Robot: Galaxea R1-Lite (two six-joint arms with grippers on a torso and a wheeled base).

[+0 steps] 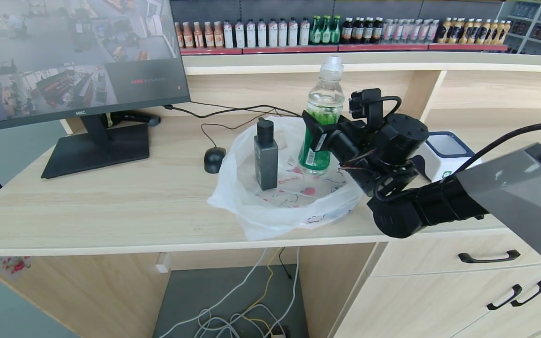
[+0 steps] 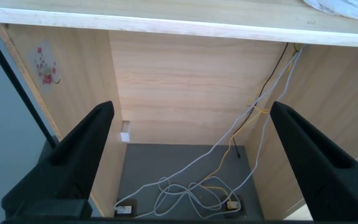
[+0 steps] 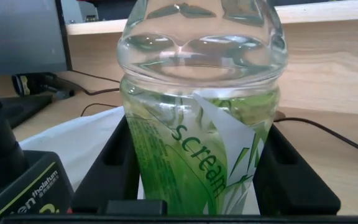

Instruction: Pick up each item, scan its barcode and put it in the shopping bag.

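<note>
One clear bottle (image 1: 323, 117) with a green label sits clamped upright in my right gripper (image 1: 318, 135), the fingers pressed against both sides of the label. Its white cap stands free above. My fingers and wrist cover part of the label, and I cannot tell whether its base rests on the plastic or hangs just over it. Beneath it lies the white shopping bag (image 1: 270, 211), spread open and crumpled on the wooden counter (image 1: 111, 202). Within the bag's rumpled rim a dark grey bottle (image 1: 266, 157) stands upright, near the clear one but not touching it. Behind my right arm sits the white scanner (image 1: 445, 150), its near side hidden by the arm. Left of the bag is a black mouse (image 1: 214, 159), then a monitor (image 1: 64, 56) whose top and left side are cut off. My left gripper (image 2: 197, 155) hangs in front of the counter edge, fingers spread wide with nothing between them, and white and yellow cables (image 2: 197, 190) lie on the floor beyond.
</note>
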